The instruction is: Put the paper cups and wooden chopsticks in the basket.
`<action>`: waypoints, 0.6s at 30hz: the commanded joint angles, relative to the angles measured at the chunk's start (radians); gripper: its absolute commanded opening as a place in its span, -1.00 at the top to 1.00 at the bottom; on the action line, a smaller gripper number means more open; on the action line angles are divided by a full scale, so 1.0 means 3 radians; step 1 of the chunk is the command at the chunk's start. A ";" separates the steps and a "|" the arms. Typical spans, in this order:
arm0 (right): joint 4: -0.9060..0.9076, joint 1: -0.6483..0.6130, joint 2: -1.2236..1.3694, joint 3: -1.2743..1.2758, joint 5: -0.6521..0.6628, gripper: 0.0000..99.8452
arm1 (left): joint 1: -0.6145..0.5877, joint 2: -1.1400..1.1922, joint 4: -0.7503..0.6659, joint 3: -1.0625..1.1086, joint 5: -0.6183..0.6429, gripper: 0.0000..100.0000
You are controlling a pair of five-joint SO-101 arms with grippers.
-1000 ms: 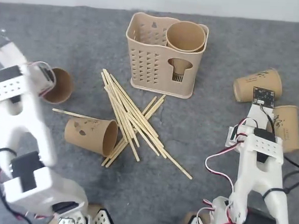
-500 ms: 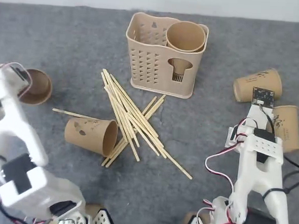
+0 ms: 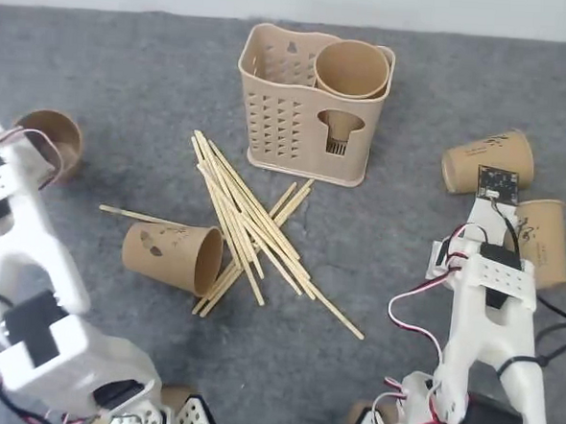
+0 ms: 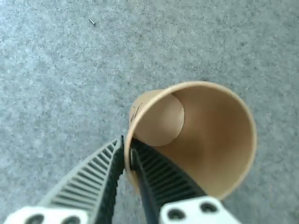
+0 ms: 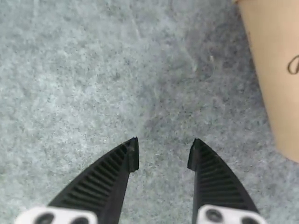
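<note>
The left gripper [image 4: 127, 142] pinches a paper cup [image 4: 205, 140] by its rim, seemingly for carrying, well left of the basket [image 3: 280, 106]. The right gripper [image 5: 162, 154] hangs spread beside lying cups [image 3: 488, 159]; chopsticks [image 3: 249, 220] sprawl near the basket.

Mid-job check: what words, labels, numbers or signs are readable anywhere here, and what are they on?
No text reads clearly.
Tipped brown paper cup beside the wooden chopsticks: dark mark, too small to read.
Two brown paper cups at the high view's right: dark script, too blurred to read.
Held brown paper cup in the left pincer: faint dark mark, unreadable.
Beige perforated plastic basket: no print.
</note>
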 commanded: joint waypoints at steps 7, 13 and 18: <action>-0.0059 -0.0028 -0.0110 -0.0005 0.0036 0.63 | -0.0005 -0.0066 0.1447 -0.1179 0.0394 0.98; -0.0059 -0.0028 -0.0110 -0.0005 0.0036 0.63 | 0.0205 -0.0046 0.2373 -0.2028 0.0696 0.98; -0.0059 -0.0028 -0.0110 -0.0005 0.0036 0.63 | 0.0583 -0.0066 0.2813 -0.2662 0.0921 0.98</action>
